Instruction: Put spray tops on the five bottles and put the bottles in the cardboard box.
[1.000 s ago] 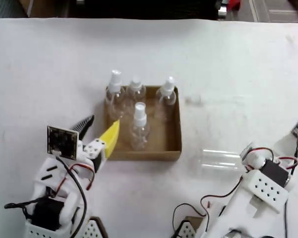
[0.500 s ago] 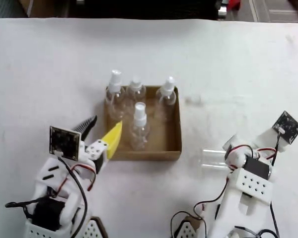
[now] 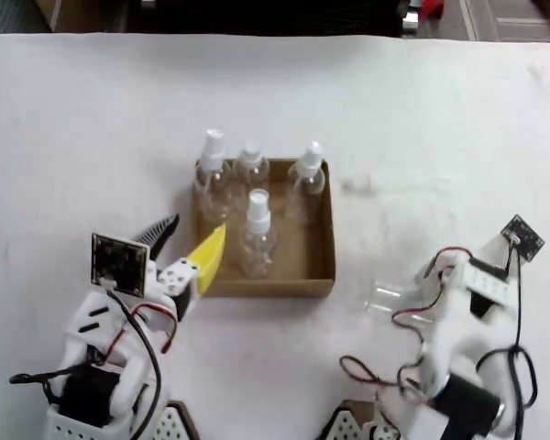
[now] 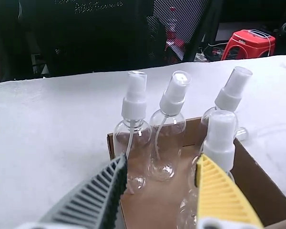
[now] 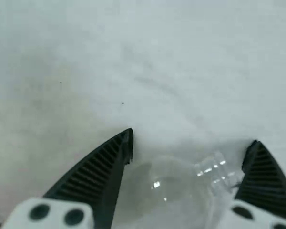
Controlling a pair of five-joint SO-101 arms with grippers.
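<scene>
Gripper L (image 3: 194, 229) (image 4: 162, 164): near-left part of white table (image 3: 92, 110); 1 dark finger, 1 yellow; jaws apart, nothing btwn them; tips at front-left corner of cardboard box (image 3: 266, 286) (image 4: 257, 176), yellow tip over box's left part

Box: mid-table, open top, 4 clear bottles upright inside, each w/ white spray top:
- back-left bottle (image 3: 211, 174) (image 4: 132, 138), in back-left corner
- back-mid bottle (image 3: 250, 170) (image 4: 166, 138), just beside it
- back-right bottle (image 3: 309, 179) (image 4: 229, 102), in back-right corner
- front bottle (image 3: 257, 234) (image 4: 219, 143), alone near centre, closest to yellow finger

Capless bottle (image 3: 385, 298) (image 5: 181, 183): clear, on its side on table, near box's front-right corner, apart from box; threaded neck bare, no spray top

Gripper R (image 5: 191, 143): near-right, low over table; jaws spread wide, 1 dark finger each side of capless bottle; contact w/ bottle: can't tell
</scene>
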